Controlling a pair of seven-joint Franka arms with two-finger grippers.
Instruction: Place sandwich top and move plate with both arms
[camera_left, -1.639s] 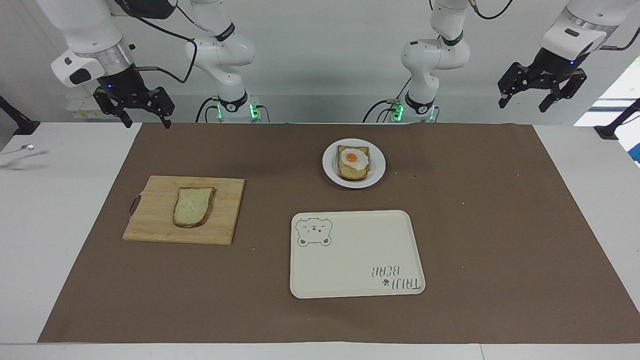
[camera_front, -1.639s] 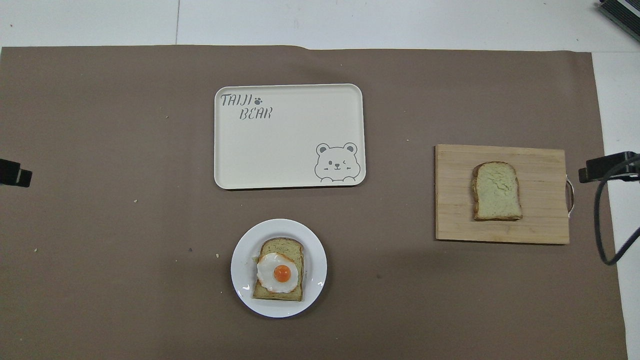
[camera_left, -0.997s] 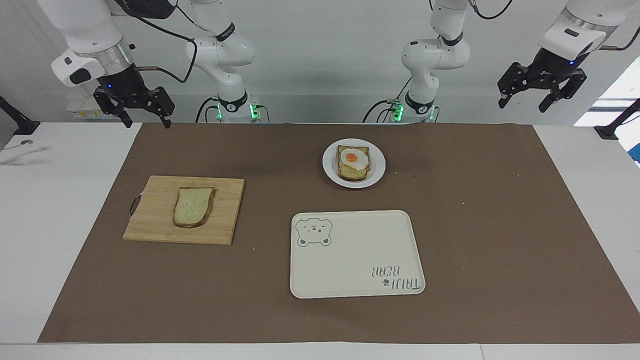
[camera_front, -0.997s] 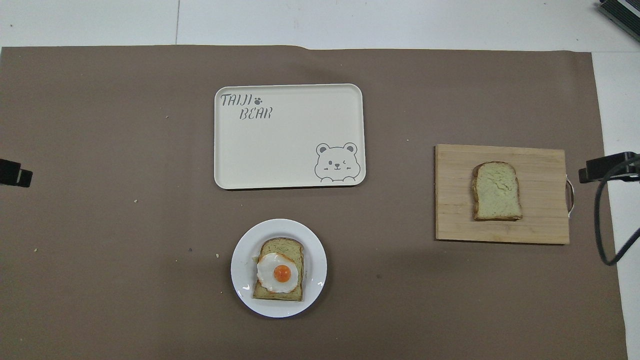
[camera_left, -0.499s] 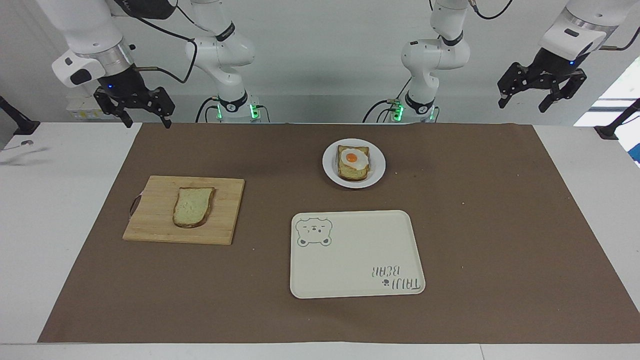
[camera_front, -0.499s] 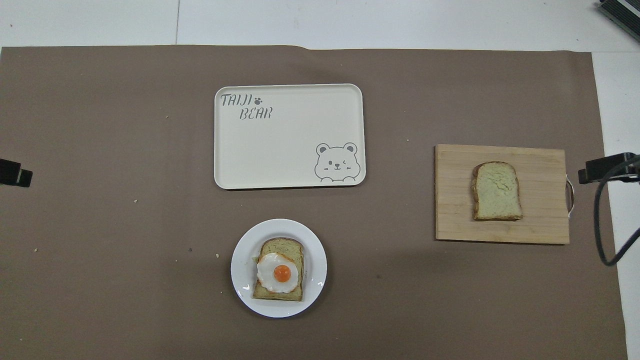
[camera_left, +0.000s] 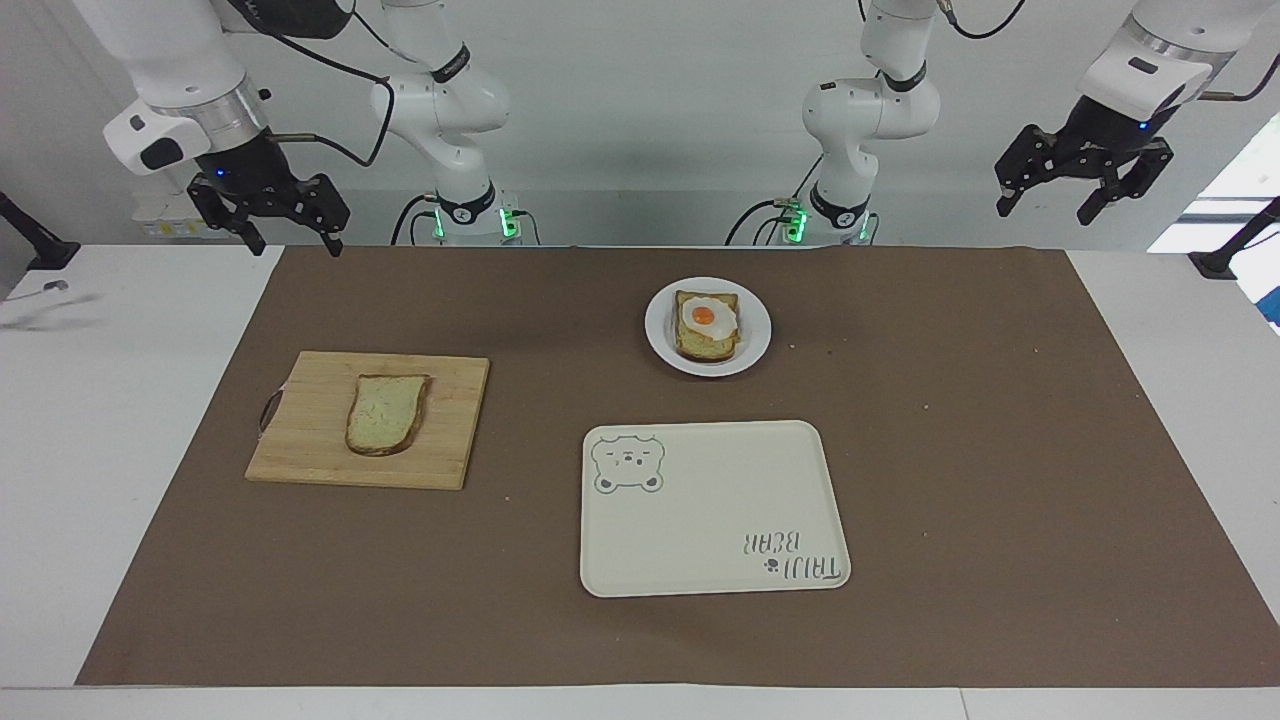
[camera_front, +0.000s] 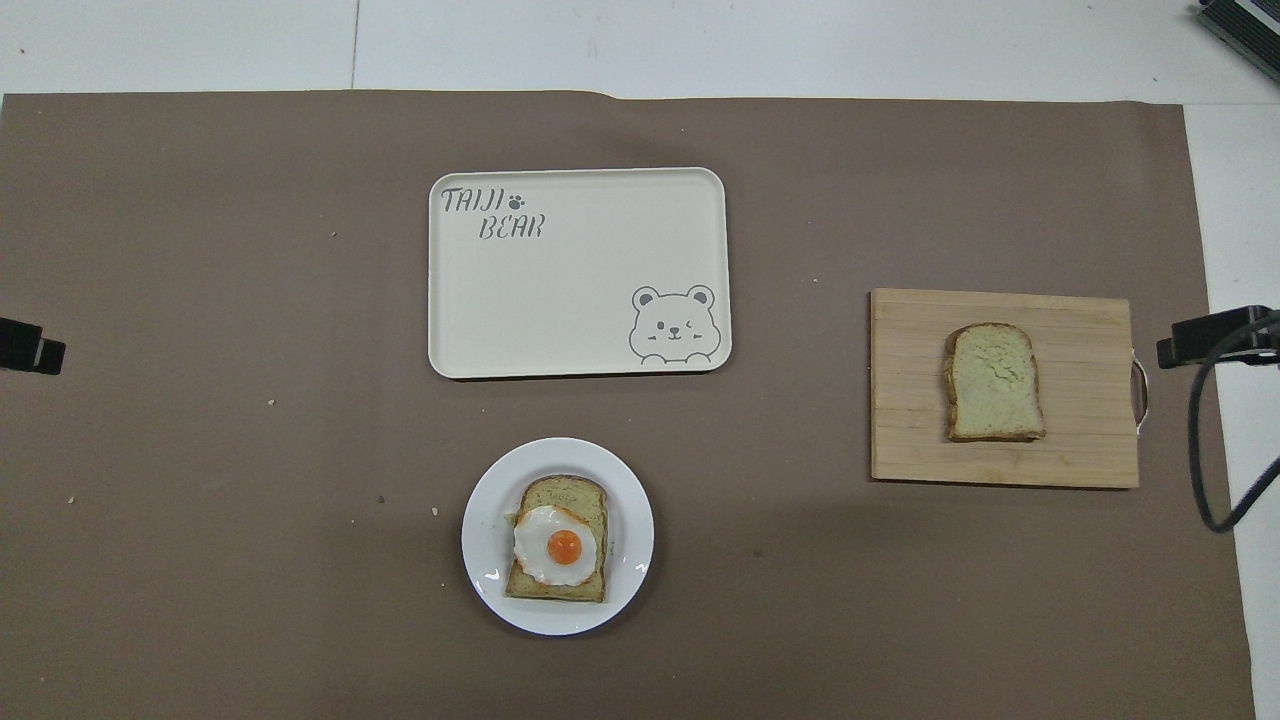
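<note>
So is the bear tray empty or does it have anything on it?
Empty. The tray shows only its printed bear and lettering; the plate sits on the mat nearer the robots, and the plain slice lies on the board.

**Board, tray and egg toast on a brown mat**

A brown mat (camera_left: 1000, 450) covers the white counter (camera_left: 100, 450). On it, a wooden cutting board (camera_left: 310, 440) lies toward the right arm's end. A cream rectangular tray (camera_left: 715, 505) with a bear drawing and "TAIJI BEAR" lettering lies mid-mat. Nearer the robots sits a toast slice (camera_left: 708, 347) topped with a fried egg (camera_left: 708, 318).
</note>
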